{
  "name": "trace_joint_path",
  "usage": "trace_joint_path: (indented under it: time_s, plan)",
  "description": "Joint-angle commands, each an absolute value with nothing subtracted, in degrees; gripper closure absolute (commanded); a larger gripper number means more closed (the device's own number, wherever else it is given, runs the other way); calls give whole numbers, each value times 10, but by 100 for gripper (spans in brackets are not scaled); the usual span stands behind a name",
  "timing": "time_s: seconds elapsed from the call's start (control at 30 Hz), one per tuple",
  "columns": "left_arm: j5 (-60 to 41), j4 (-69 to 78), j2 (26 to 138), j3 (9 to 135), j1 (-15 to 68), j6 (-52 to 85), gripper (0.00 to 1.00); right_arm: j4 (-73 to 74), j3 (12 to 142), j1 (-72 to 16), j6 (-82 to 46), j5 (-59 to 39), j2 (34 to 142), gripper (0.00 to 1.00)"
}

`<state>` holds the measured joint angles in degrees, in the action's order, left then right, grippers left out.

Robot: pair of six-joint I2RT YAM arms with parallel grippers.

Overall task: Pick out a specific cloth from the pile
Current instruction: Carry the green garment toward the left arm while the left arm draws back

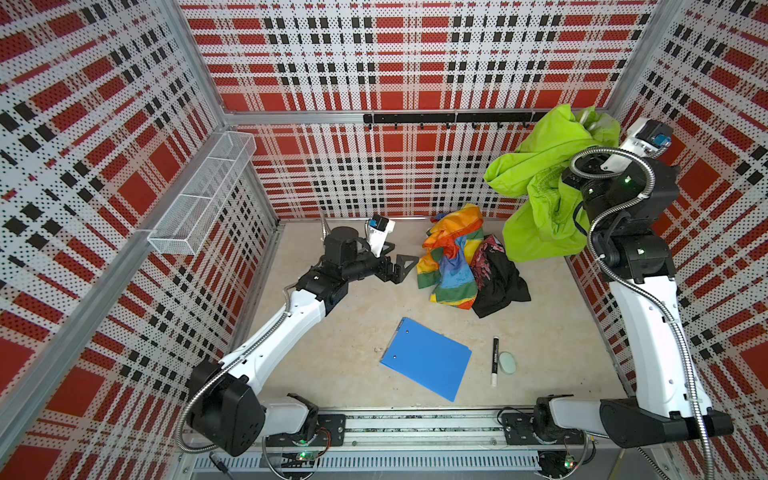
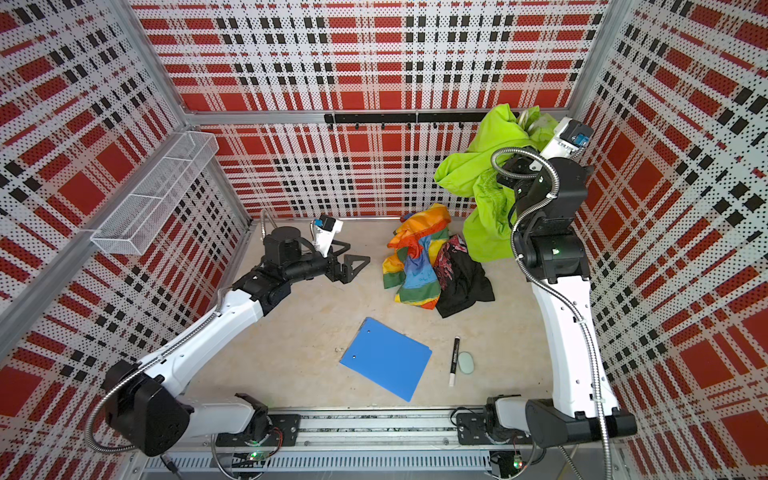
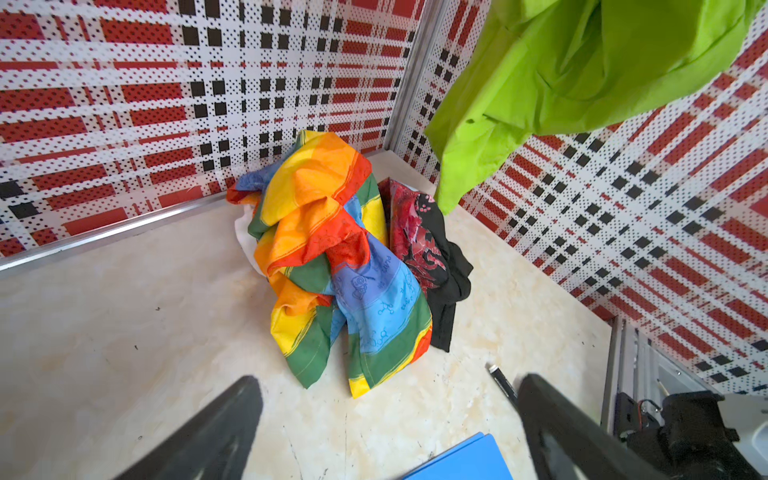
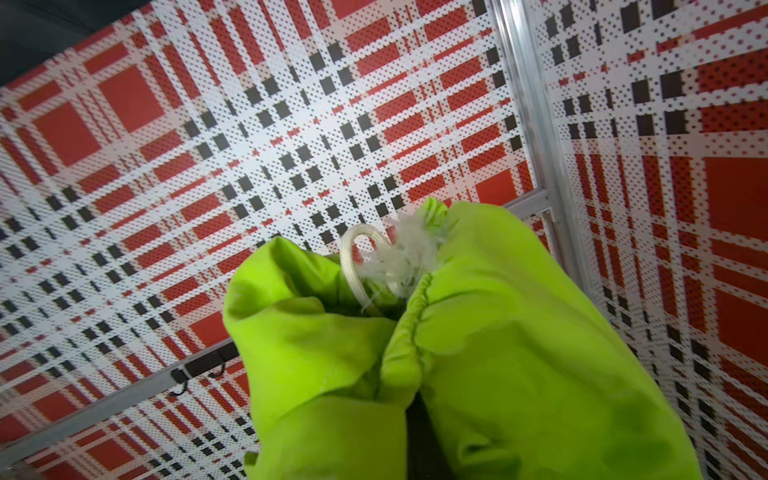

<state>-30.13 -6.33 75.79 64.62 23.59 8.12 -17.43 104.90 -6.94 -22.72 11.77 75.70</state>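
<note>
The lime-green cloth [image 1: 540,166] [image 2: 490,174] hangs high in the back right corner, clear of the table. It drapes over my right gripper [image 4: 417,432], which is shut on it; the folds [image 4: 498,332] hide the fingers. A white frayed cord [image 4: 365,257] sticks out of the bunched top. The pile [image 1: 453,262] [image 2: 419,266] [image 3: 332,257] lies on the table below: a rainbow-striped cloth and a black garment with red-pink print [image 1: 498,278]. My left gripper [image 1: 395,264] [image 3: 386,386] is low over the table left of the pile, open and holding nothing.
A blue clipboard [image 1: 426,359] lies near the front middle, with a black marker [image 1: 495,361] and a pale green oval object [image 1: 507,362] to its right. A white wire basket [image 1: 203,191] hangs on the left wall. A black hook rail [image 1: 449,118] runs along the back wall.
</note>
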Motion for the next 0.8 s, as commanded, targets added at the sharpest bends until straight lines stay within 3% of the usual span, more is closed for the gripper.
trace_joint_path:
  time_s: [0.0, 0.37, 0.57, 0.77]
  plan:
    - [-367, -11, 731, 645, 205, 106, 1, -64, 1101, -98, -245, 61, 756, 94]
    - [-382, 47, 683, 621, 82, 162, 1, -37, 1202, -310, -209, 50, 882, 94]
    - [-266, -28, 623, 626, 24, 112, 1, 1, 1244, -370, -245, 19, 977, 94]
    - [-244, -102, 542, 575, -21, 110, 1, 15, 1321, -411, -292, -18, 1094, 94]
